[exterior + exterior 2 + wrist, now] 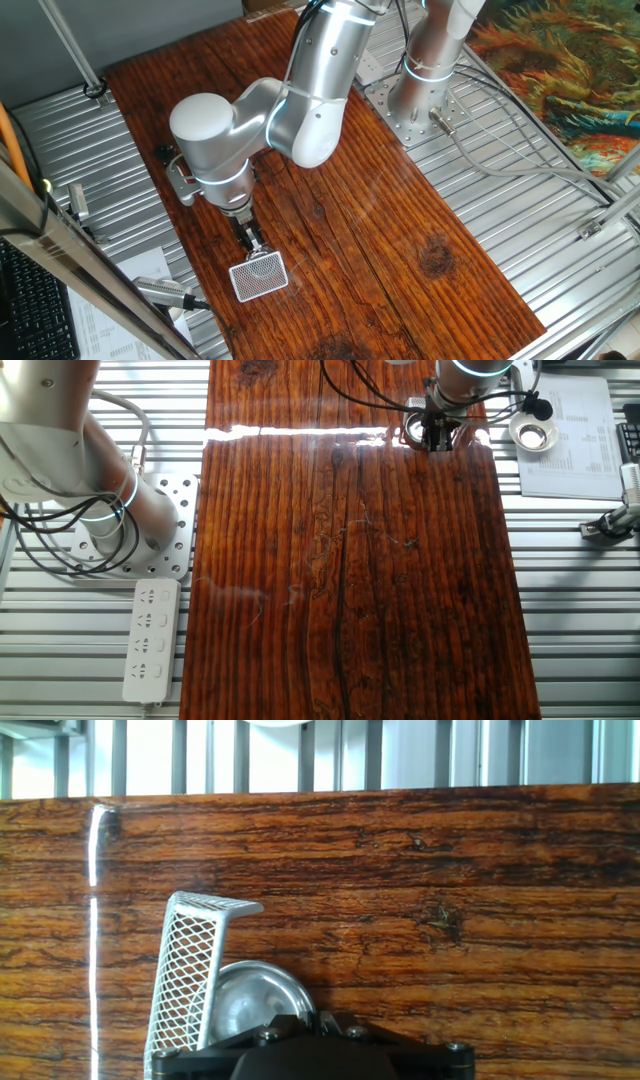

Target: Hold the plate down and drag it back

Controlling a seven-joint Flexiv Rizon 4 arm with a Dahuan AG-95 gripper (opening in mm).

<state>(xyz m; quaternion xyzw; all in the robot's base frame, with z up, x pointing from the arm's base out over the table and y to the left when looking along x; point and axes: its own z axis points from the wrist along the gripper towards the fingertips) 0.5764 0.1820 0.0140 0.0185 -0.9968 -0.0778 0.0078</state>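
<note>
Gripper [254,245] tips at plate [263,266] rim

The gripper [255,243] hangs over the wooden table [400,230], near its side far from the arm's base [418,112]. In the hand view the plate [255,998] lies on the wood just before the fingers, and the lattice card [190,975] stands tilted at its left, overlapping its rim (touching or not, hard to tell). In the other fixed view a power strip [152,638] lies off the table, before the base.

I saw a small round silver metal plate [252,1000] shining glossily, a lattice-patterned card [188,975], and a glossy grained reddish-brown wooden table [420,920].
</note>
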